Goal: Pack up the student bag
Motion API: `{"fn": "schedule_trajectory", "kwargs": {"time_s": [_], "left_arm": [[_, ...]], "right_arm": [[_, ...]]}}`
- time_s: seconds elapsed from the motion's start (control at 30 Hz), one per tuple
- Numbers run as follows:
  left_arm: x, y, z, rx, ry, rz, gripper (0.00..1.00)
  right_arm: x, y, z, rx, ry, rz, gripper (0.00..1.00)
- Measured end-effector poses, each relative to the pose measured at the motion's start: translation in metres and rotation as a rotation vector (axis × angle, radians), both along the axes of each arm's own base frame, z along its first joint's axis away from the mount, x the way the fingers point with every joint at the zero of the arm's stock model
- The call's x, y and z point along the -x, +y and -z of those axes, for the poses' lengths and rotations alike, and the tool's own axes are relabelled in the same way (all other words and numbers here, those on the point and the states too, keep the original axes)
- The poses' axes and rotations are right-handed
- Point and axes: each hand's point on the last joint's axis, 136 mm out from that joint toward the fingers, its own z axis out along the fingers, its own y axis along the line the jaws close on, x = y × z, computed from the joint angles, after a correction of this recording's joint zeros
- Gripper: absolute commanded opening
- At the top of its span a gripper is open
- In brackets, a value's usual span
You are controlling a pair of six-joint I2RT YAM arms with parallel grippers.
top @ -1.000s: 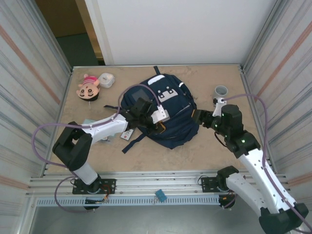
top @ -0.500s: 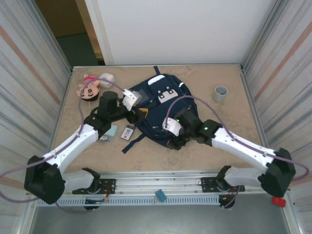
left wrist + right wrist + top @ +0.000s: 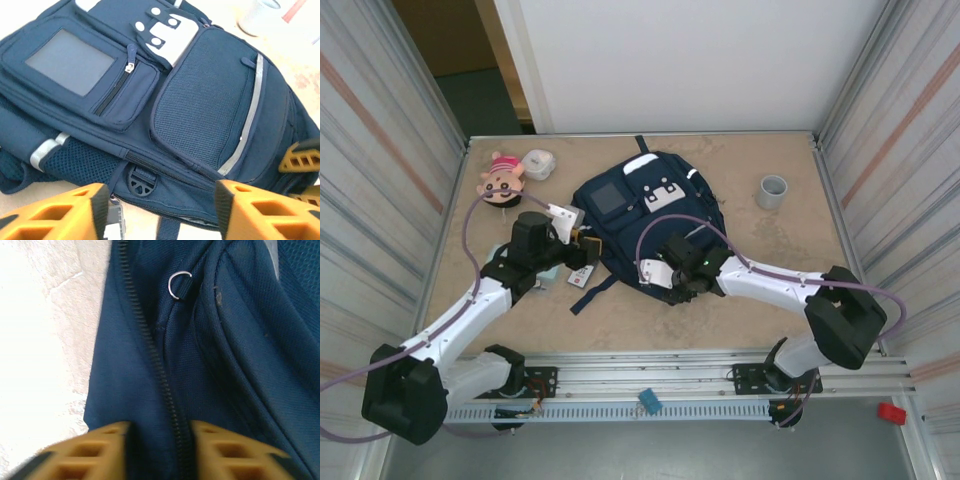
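While the backpack [image 3: 650, 225] lies flat in the middle of the table [image 3: 780, 290], front pockets up and carry loop toward the far wall, both arms reach in over its near half. My guess is it was laid this way so the zips face up and can be got at.

The right gripper [image 3: 675, 292] is down on the near edge of the backpack. Seen from its own wrist, its fingers sit either side of the long zip [image 3: 150, 355] with blue cloth filling the gap, so it seems to be pinching a fold of the backpack there. That would make sense as a way of finding the zip or pulling it open before anything goes in. A small metal ring [image 3: 179, 285] hangs just beyond.

The left gripper [image 3: 160, 196] hovers by the backpack's left side with its fingers spread and nothing between them, probably ready to steady the cloth.

Further out, a doll [image 3: 500, 180] and a white round thing [image 3: 537, 163] wait at the far left, perhaps for packing. A grey cup [image 3: 773, 190] stands well apart on the far right, and a small tag [image 3: 583, 273] lies just beside the backpack's left edge.

I can read no brand or writing anywhere. The grey patch [image 3: 70, 61] is blank, the white buckle tab [image 3: 165, 30] shows only holes, and the tag is too small to make out.
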Motion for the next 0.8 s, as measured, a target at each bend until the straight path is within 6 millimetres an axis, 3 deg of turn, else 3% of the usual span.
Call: {"fn": "schedule_trajectory", "kwargs": {"time_s": [0.13,0.37,0.43,0.57,0.8], "left_arm": [[-0.001,0.007,0.007,0.027,0.023,-0.036,0.56],[0.004,0.004,0.022,0.078,0.035,-0.017,0.55],[0.004,0.001,0.025,0.089,0.034,-0.003,0.54],[-0.001,-0.005,0.036,0.1,0.036,0.016,0.55],[-0.019,-0.014,0.061,0.093,0.031,0.043,0.45]], "right_arm": [[0.0,-0.002,-0.029,-0.016,-0.069,-0.037,0.0],[-0.023,-0.003,-0.14,-0.13,-0.258,-0.062,0.0],[-0.029,-0.005,-0.161,-0.141,-0.294,-0.065,0.0],[-0.035,-0.014,-0.177,-0.124,-0.322,-0.075,0.0],[-0.033,-0.019,-0.177,-0.101,-0.307,-0.101,0.0]]}}
